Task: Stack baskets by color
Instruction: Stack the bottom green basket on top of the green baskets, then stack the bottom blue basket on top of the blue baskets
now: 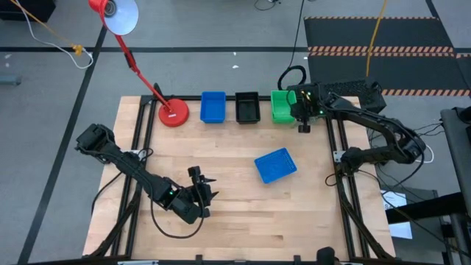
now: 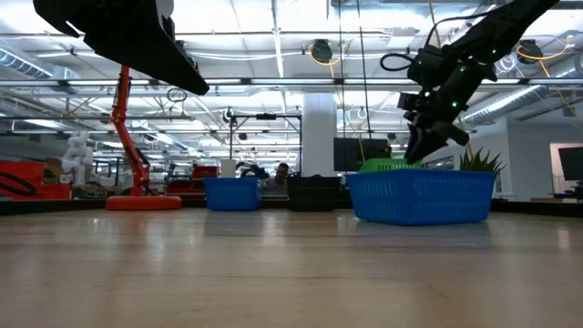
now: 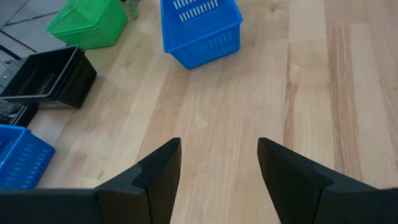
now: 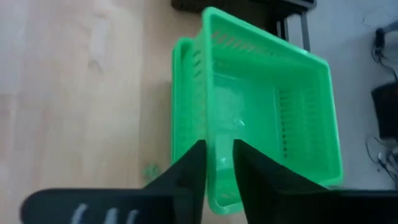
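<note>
- Left gripper hovered low in the high view, lower left of centre, fingers spread, nothing between them.
- Lone blue perforated plastic basket lay skewed on the wooden table, right of centre.
- Far row across the top: round red lamp base, blue basket stack, black basket stack, green basket stack.
- Right gripper straddled the top green basket's near wall; fingers slightly parted, grip uncertain.

A robotics lab or workshop hall: a wooden table on a black metal frame stands on grey floor with hazard-striped matting, under exposed ceiling ducts and strip lights.
</note>
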